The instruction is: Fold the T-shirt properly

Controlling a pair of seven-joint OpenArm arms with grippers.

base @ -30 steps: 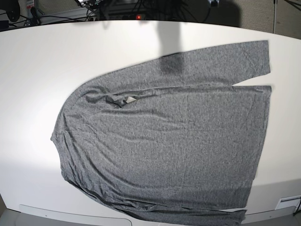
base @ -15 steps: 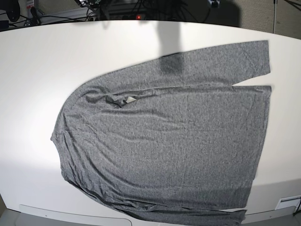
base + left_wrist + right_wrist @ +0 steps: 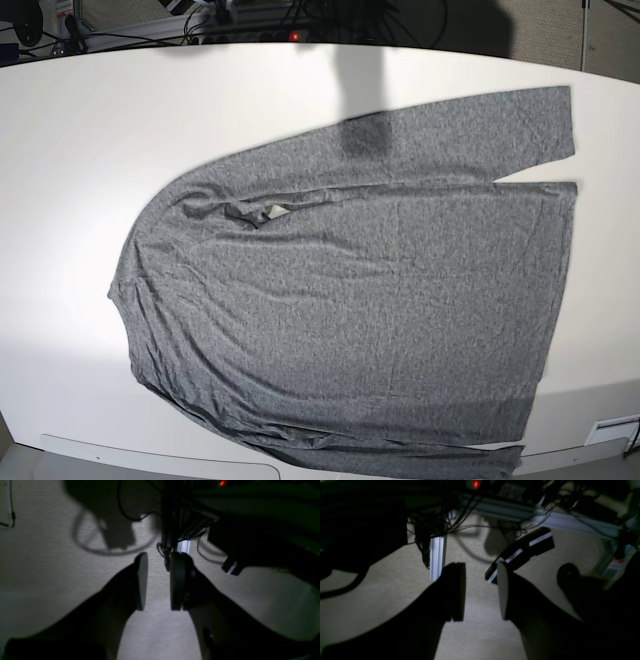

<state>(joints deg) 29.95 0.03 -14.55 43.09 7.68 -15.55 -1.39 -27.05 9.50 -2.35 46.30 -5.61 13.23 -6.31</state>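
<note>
A heathered dark-grey long-sleeved knit T-shirt [image 3: 350, 310] lies spread flat across the white tabletop [image 3: 80, 150], its hem toward 3 o'clock, its neck toward 9 o'clock, and one sleeve reaching to 2 o'clock. Away from the cloth, the dark left gripper [image 3: 157, 581] and dark right gripper [image 3: 481, 592] each hang above beige carpet [image 3: 382, 580], jaws parted by a narrow gap, holding nothing. Black cables [image 3: 150, 35] trail beyond the table's far edge.

— What covers the broad white rounded counter [image 3: 80, 150]?
— A heathered dark-grey long-sleeved knit T-shirt [image 3: 350, 310], spread flat, one edge reaching the counter's near rim.
</note>
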